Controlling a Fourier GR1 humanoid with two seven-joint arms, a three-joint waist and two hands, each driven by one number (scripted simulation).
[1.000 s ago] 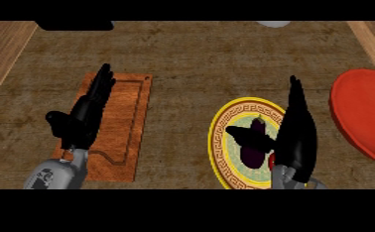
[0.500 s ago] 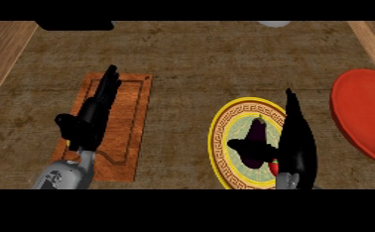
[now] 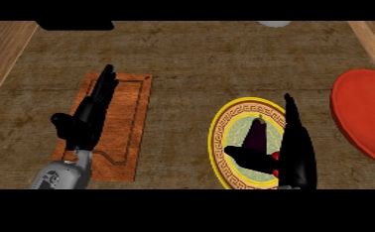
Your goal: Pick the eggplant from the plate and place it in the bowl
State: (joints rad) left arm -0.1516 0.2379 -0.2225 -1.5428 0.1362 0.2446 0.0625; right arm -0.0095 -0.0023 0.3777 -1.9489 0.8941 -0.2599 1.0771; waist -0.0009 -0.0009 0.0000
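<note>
Head view: the eggplant (image 3: 256, 136) lies on the plate (image 3: 228, 127), a dark purple body running lengthwise down the plate's middle with its stem end toward the far rim. It is not lifted. The red bowl (image 3: 356, 114) sits at the right edge of the view, just beside the plate and only partly in frame; nothing shows inside the part that is visible.

Progress, as judged: the pick is at the grasp stage, not complete. Lift, carry to the right and release into the bowl are all left to do.

Right hand (image 3: 296, 149): comes in from the lower edge and stands over the right half of the plate. Its fingers (image 3: 291, 114) run straight toward the far rim along the eggplant's right side, while the thumb (image 3: 245, 155) reaches across to the left over the eggplant's near end. So the hand brackets the eggplant, spread wide and not closed round it; whether it touches the skin I cannot tell, black on dark purple. A small red spot shows at the palm, unidentified.

Left hand (image 3: 86, 118): rests over the wooden cutting board (image 3: 130, 122) at the left of the tabletop (image 3: 187, 57), fingers straight and pointing away, holding nothing, well apart from the plate.
</note>
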